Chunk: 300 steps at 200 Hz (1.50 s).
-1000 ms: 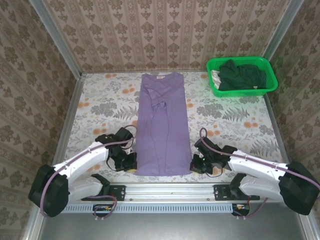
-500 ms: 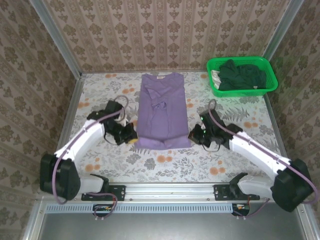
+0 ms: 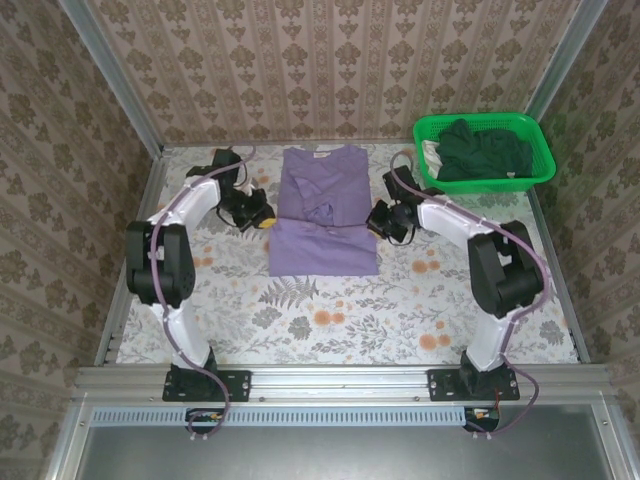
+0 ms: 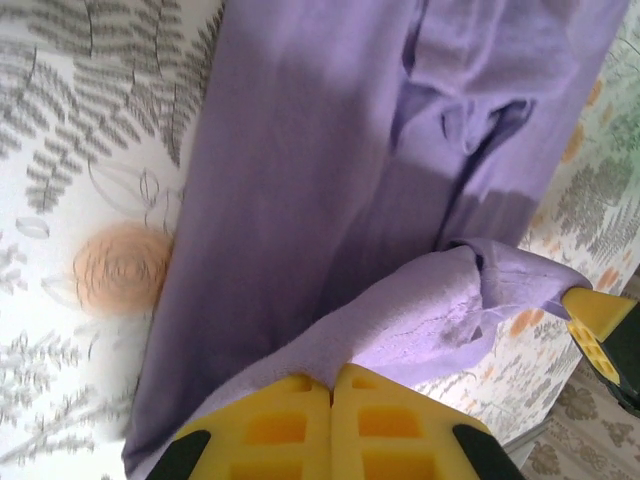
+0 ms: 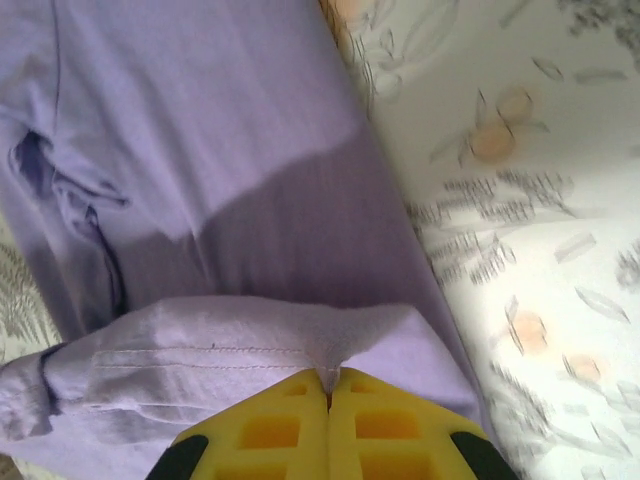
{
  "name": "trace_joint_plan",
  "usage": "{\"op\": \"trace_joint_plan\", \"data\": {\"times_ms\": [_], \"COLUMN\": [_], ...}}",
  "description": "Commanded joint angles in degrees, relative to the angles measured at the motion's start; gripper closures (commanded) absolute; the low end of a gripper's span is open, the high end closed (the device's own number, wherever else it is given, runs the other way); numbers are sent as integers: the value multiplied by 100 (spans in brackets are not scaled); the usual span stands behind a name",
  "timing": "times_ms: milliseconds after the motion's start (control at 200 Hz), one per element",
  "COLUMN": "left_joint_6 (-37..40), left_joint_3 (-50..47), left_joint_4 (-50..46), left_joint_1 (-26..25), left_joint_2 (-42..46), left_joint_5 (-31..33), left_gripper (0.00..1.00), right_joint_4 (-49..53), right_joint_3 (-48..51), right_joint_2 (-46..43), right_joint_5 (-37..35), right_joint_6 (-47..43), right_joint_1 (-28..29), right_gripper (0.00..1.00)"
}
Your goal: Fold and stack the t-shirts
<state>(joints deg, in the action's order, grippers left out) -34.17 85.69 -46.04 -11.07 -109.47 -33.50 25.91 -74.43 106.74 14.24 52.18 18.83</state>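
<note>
The lavender t-shirt (image 3: 322,190) lies on the floral desk (image 3: 330,320), midway between the left and right edges and nearer the far edge, its collar pointing to the far edge. Its lower part is doubled over the rest, so the fold forms the nearest edge and the stitched hem runs across the middle of the shirt.

The left gripper (image 3: 262,220) sits at the shirt's left side, at the end of that hem. In the left wrist view, the left gripper (image 4: 332,378) has its yellow pads (image 4: 275,425) pressed together with the lavender cloth (image 4: 300,200) pinched between them. The hem is raised a little above the layer beneath.

The right gripper (image 3: 378,222) is at the opposite end of the hem. In its own wrist view, the right gripper (image 5: 330,378) is likewise clamped on the hem, just under the line of stitching.

A bright green plastic basket (image 3: 485,184) stands in the far right corner of the desk, well apart from the lavender shirt. It holds bunched dark green t-shirts (image 3: 480,150), with what may be a pale cloth at its left end.
</note>
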Motion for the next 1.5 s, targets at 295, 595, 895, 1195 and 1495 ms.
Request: {"op": "trace_joint_plan", "data": {"times_ms": [295,595,895,1195,1495], "left_joint_6": [162,-91,81,98,534], "left_joint_3": [1272,1910,896,-896,-1808], "left_joint_4": [-257,-296,70,1116,1423], "left_joint_1": [208,356,61,-1222,-1457], "left_joint_2": [-1272,-1569,9,392,-153], "left_joint_5": [-161,-78,676,458,955], "left_gripper": [98,57,45,65,66], "right_joint_4": [641,1020,-241,-1734,-2213], "right_joint_3": [-1384,-2083,-61,1871,2490], "right_joint_2": [1171,1501,-412,-1046,-377], "right_joint_5": [118,104,196,219,49], "right_joint_6": [-135,-80,-70,325,330], "right_joint_1": [-263,-465,-383,609,959], "right_gripper": [100,57,53,80,85]}}
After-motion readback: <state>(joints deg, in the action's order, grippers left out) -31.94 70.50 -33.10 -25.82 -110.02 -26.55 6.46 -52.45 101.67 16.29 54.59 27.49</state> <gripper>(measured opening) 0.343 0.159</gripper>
